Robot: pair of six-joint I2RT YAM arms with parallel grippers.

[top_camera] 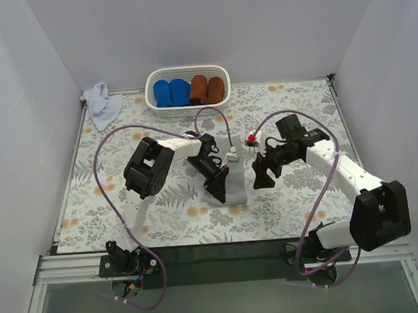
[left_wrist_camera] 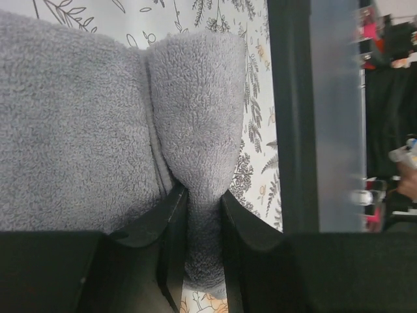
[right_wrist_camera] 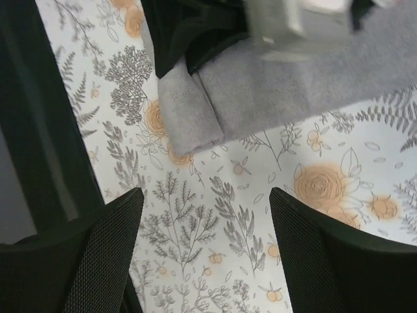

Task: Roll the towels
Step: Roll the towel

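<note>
The mid-grey terry hand towel [top_camera: 237, 187] lies flat at the middle of the floral-patterned desk [top_camera: 297, 208], one edge bunched into a fold. The left arm [top_camera: 149, 167] bends inward from its base, wrist tipped down, and the left pincer [left_wrist_camera: 203, 195] is clamped on that fold. The right arm [top_camera: 337, 166] reaches diagonally in, and the right pincer [right_wrist_camera: 205, 202] hangs with its jaws spread wide over bare desk just beside the towel. A pale blue-lavender towel [top_camera: 103, 103] sits crumpled at the far left corner, near a white slotted plastic basket [top_camera: 188, 109] of cloth rolls. Plain white walls [top_camera: 208, 29] enclose the desk.

Overhead camera looks down; both close wrist cameras share grey towel [left_wrist_camera: 78, 130].
</note>
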